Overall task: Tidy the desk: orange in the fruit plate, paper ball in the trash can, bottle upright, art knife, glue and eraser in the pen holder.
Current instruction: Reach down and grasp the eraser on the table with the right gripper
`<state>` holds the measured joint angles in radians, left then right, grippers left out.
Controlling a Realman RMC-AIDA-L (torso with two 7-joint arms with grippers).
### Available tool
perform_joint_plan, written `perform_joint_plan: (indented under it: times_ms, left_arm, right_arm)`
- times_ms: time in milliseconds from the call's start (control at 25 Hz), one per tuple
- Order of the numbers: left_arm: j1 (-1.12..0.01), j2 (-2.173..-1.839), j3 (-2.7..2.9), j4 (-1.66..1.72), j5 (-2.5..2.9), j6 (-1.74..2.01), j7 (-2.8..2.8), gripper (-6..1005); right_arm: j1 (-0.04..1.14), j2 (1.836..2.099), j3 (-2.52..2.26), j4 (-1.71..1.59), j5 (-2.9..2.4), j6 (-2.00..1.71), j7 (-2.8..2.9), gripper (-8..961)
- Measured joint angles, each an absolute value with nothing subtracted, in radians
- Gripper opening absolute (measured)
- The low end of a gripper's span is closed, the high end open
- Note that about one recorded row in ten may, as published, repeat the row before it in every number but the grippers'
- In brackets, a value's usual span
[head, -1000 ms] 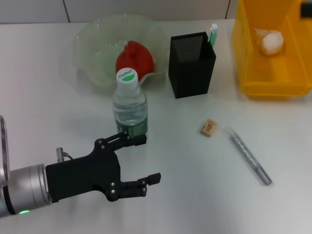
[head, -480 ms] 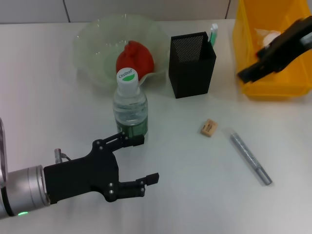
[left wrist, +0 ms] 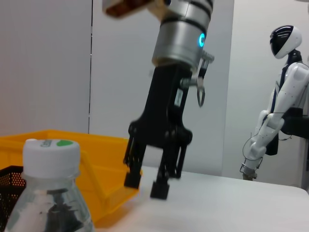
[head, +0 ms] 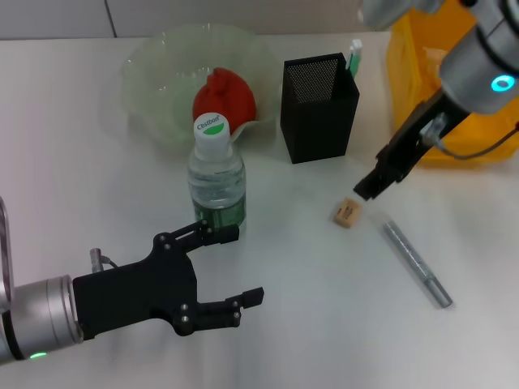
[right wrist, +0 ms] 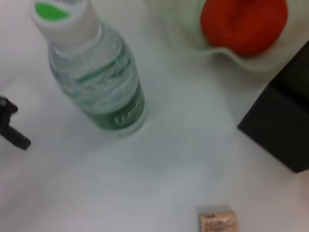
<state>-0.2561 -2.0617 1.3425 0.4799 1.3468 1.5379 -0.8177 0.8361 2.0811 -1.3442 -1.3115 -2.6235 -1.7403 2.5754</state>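
The tan eraser (head: 346, 212) (right wrist: 218, 221) lies on the white desk, and the grey art knife (head: 415, 262) lies to its right. My right gripper (head: 365, 191) (left wrist: 146, 185) hangs open just above and right of the eraser. The bottle (head: 216, 174) (right wrist: 96, 82) stands upright. My left gripper (head: 243, 265) rests open in front of the bottle, holding nothing. The orange (head: 225, 97) (right wrist: 244, 24) sits in the green fruit plate (head: 154, 77). A green-white stick (head: 354, 57) pokes out of the black pen holder (head: 319, 96). My right arm hides the paper ball.
The yellow bin (head: 418, 105) (left wrist: 96, 169) stands at the back right, partly behind my right arm. The pen holder (right wrist: 285, 121) is just behind the eraser. A white humanoid robot (left wrist: 277, 111) stands beyond the table in the left wrist view.
My right arm has swung in from over the yellow bin and come down toward the eraser. The left arm has hardly moved.
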Motion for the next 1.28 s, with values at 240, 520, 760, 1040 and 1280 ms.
perform_joint_plan:
  times_ms: [240, 520, 760, 1040, 1280]
  left_arm:
    - [-0.256, -2.062, 1.339, 0.480, 1.347, 1.538, -0.818, 860]
    - [-0.258, -2.061, 1.338, 0.480, 1.347, 1.537, -0.827, 860]
    - [-0.259, -2.060, 1.338, 0.480, 1.347, 1.538, -0.827, 860]
    - [-0.256, -2.060, 1.341, 0.480, 1.347, 1.542, -0.828, 860]
    - [-0.255, -2.060, 1.342, 0.480, 1.347, 1.543, -0.828, 860]
  right_arm:
    - [0.854, 2.083, -1.415, -1.184, -2.654, -1.656, 2.577, 637]
    - [0.857, 2.085, -1.489, -1.110, -2.653, -1.570, 2.560, 637]
    - [0.869, 2.087, -1.491, -1.061, -2.636, -1.526, 2.569, 636]
    - [0.878, 2.088, -1.507, -1.001, -2.615, -1.455, 2.581, 636]
    - [0.878, 2.088, -1.508, -0.973, -2.612, -1.417, 2.596, 637]
